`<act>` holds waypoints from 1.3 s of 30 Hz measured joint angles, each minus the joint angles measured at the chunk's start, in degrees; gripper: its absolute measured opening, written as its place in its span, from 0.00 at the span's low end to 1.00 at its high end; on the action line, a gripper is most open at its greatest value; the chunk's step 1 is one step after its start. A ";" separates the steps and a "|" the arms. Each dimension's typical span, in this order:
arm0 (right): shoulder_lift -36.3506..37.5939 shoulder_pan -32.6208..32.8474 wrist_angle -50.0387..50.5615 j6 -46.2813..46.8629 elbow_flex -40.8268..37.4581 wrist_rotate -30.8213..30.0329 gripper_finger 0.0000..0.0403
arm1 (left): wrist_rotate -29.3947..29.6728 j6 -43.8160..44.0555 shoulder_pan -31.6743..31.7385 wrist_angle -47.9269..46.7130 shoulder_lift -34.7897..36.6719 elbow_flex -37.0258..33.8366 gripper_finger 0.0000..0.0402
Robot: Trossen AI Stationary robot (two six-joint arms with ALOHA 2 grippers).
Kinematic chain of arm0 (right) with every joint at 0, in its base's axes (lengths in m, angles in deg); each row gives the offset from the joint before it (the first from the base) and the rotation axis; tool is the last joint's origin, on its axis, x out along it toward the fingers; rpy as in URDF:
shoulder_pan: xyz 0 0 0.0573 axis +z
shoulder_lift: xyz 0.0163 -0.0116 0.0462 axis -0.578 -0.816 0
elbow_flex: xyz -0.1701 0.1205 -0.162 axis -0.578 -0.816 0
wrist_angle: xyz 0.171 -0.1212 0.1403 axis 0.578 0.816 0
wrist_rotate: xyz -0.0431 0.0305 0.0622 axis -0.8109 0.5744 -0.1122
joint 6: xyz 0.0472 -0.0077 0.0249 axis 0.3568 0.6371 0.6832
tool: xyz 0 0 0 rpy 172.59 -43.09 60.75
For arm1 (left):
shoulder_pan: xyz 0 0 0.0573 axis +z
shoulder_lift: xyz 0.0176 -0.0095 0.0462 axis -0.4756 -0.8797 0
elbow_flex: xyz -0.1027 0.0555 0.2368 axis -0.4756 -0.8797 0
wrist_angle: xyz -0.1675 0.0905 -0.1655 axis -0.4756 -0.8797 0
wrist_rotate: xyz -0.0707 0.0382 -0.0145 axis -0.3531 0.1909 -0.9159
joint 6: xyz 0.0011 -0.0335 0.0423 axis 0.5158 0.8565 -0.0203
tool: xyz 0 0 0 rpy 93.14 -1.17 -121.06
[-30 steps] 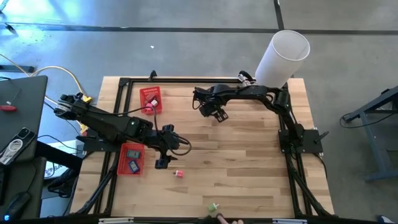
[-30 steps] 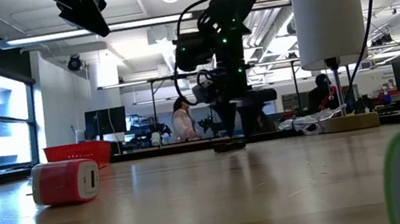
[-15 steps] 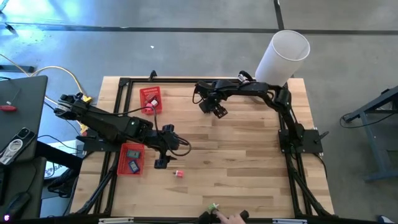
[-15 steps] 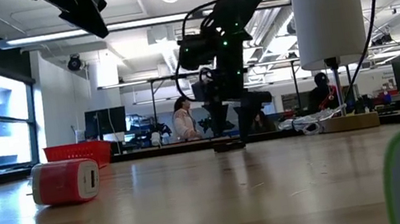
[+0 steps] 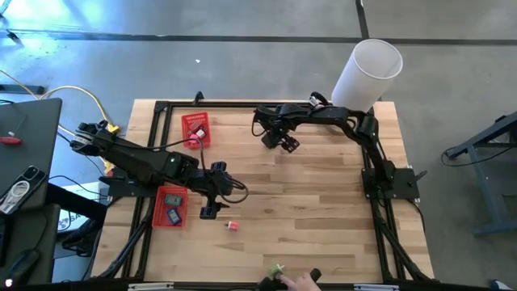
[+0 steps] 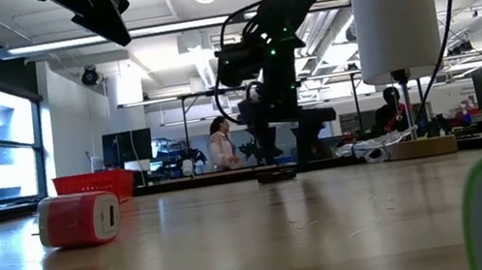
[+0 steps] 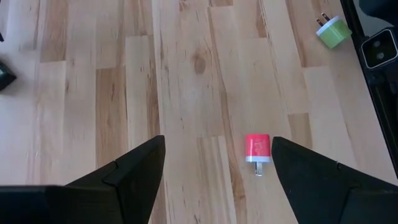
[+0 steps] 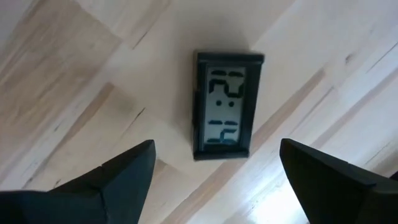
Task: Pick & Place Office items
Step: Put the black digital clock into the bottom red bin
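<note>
A small black digital clock (image 8: 225, 106) lies flat on the wooden table (image 5: 323, 210), display up; in the low view it shows as a dark sliver (image 6: 276, 176). My right gripper (image 8: 211, 180) hangs open above it, pointing down, one finger to each side, touching nothing. A red plug-like item (image 7: 257, 148) lies on the table ahead of my open left gripper (image 7: 217, 180), which hovers beside the near red basket. A green plug-like item (image 7: 333, 31) lies near the table's near edge.
Two red mesh baskets stand at the left: the near one (image 5: 170, 206) holds small items, the far one (image 5: 196, 129) sits by the far edge. A big white cylinder (image 5: 367, 73) stands at the far right corner. A person's hand (image 5: 300, 282) reaches in at the near edge beside the green item (image 5: 277, 269).
My right gripper has rolled about the line it points along and shifted slightly toward the table's far edge, staying above the clock. A person's hand has come in at the near edge next to the green item.
</note>
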 joint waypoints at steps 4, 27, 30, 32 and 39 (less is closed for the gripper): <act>0.00 0.00 -0.66 0.12 0.00 0.87 0.83 | 0.00 0.89 0.00 0.07 -0.04 0.00 0.72; 0.00 -1.21 0.14 2.39 0.39 6.76 0.83 | 0.02 1.07 0.04 0.26 -0.28 -0.04 0.72; 0.00 -0.91 0.14 2.10 0.39 7.06 0.83 | 0.02 1.07 0.20 0.38 -0.28 -0.04 0.72; 0.00 -0.81 0.16 2.06 0.39 7.06 0.83 | 0.01 1.09 0.17 0.50 -0.28 -0.04 0.72; 0.00 -0.85 -0.05 3.50 0.39 5.81 0.83 | 0.02 -0.28 0.29 1.09 -0.26 -0.04 0.72</act>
